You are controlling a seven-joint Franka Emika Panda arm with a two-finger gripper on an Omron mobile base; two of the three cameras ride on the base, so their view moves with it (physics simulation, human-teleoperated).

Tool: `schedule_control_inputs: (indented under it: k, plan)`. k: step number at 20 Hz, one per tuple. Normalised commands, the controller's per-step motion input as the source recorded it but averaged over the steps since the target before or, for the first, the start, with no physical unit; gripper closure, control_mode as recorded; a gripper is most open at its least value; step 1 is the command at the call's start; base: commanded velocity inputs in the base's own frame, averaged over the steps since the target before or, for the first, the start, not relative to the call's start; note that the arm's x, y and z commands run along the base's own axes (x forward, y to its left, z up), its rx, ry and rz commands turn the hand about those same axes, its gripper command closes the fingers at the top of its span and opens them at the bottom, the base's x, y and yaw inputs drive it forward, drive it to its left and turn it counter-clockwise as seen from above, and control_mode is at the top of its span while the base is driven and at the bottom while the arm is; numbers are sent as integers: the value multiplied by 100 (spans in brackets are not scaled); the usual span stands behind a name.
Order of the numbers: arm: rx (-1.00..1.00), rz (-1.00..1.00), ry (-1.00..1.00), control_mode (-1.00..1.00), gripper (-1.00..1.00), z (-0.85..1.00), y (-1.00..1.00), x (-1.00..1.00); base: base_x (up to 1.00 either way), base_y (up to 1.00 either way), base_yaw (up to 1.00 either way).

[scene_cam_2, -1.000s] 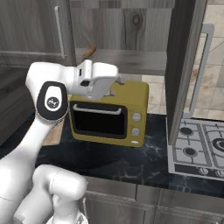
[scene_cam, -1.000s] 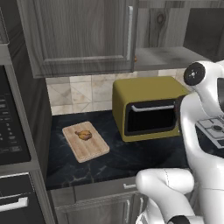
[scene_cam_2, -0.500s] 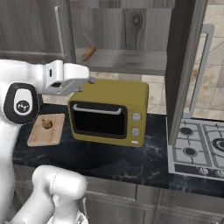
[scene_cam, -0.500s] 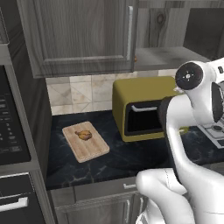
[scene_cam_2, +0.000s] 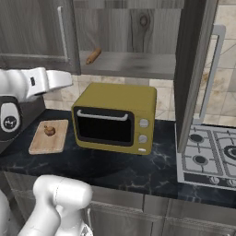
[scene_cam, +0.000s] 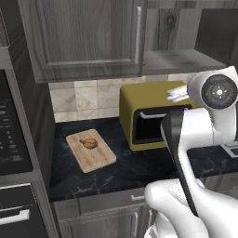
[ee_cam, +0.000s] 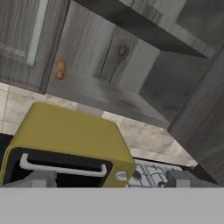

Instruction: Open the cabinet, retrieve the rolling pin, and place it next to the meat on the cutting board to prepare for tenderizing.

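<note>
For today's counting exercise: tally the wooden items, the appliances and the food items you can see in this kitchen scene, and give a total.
Wooden items: 2 (rolling pin, cutting board)
Appliances: 4 (toaster oven, stove, built-in oven, microwave)
Food items: 1 (meat)
Total: 7

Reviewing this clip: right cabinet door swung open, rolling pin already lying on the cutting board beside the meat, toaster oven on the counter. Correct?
Not quite. The rolling pin is on the cabinet shelf, not on the cutting board, as the right base view shows. The board carries just the meat. The rest holds: the right door stands open and the toaster oven sits on the counter.
</note>
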Motion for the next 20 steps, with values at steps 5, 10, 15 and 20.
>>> schedule_control_inputs:
  k: [5,10,15,20]
  plan:
    - [18,37,-11,-100,-100,5,65,1,0,0,0]
    - [22,35,-6,-100,-100,26,48,24,0,0,0]
    - [17,28,-5,-100,-100,29,39,39,0,0,0]
    - [6,11,-7,-100,-100,19,28,25,0,0,0]
